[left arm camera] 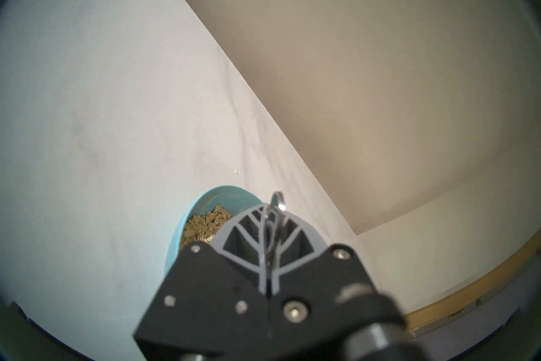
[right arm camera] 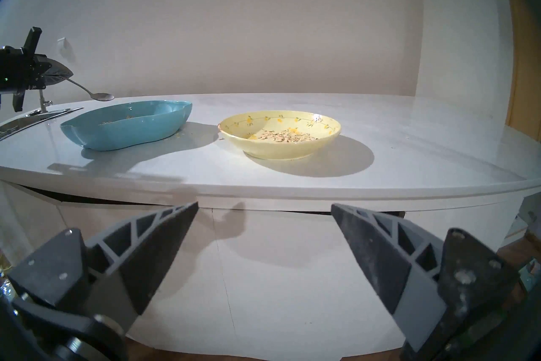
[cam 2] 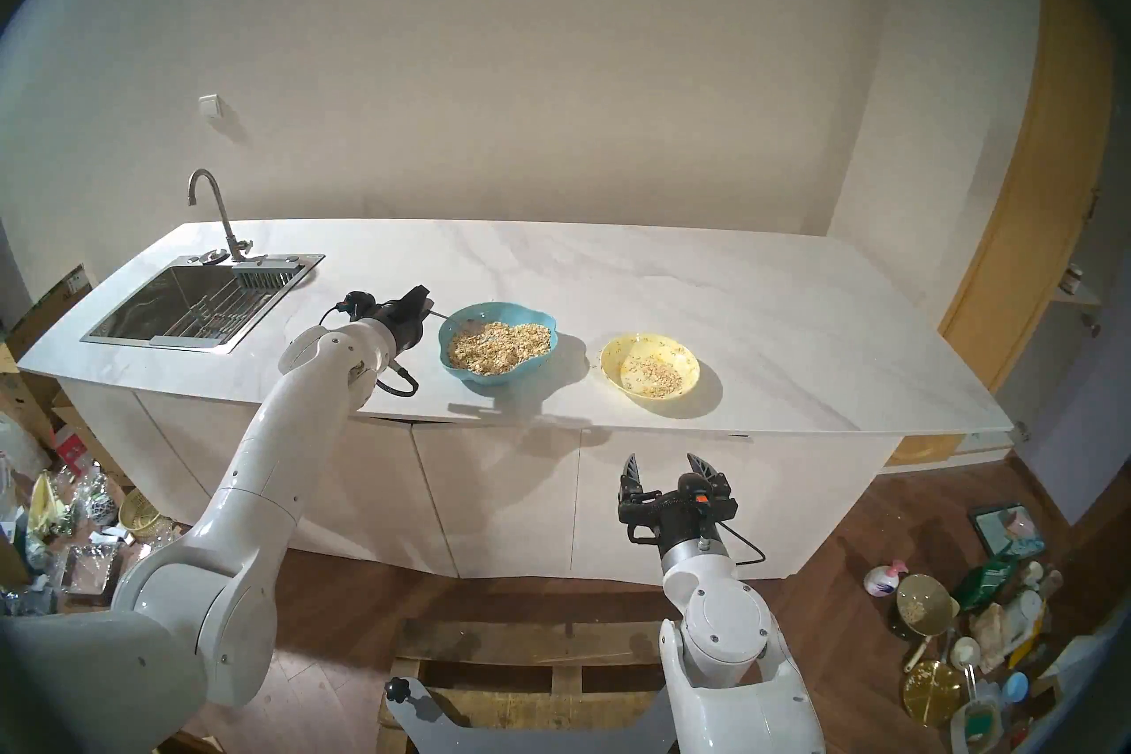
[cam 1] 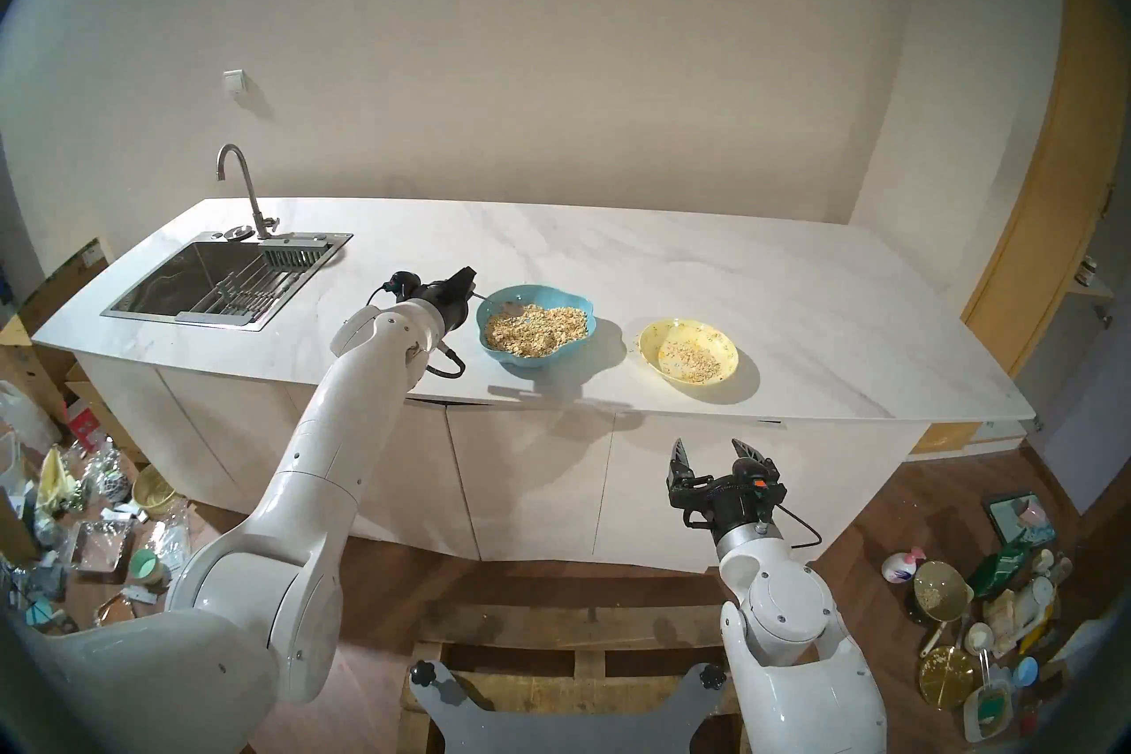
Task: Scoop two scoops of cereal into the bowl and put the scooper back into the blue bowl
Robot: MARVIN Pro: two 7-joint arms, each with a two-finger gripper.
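The scooper is held by its handle between the closed fingers of the left gripper, its head raised above the blue bowl. This bowl, filled with cereal, is placed near the front edge of the counter. The yellow bowl is set apart to its right. The right gripper is kept wide open and empty below the front edge.

We see a dim, warm-lit room through fisheye lenses, each frame ringed by a dark rim with edges bowed. Both bowls throw soft shadows rightward and toward us across the glossy counter. In the left wrist view the near gripper body blurs.
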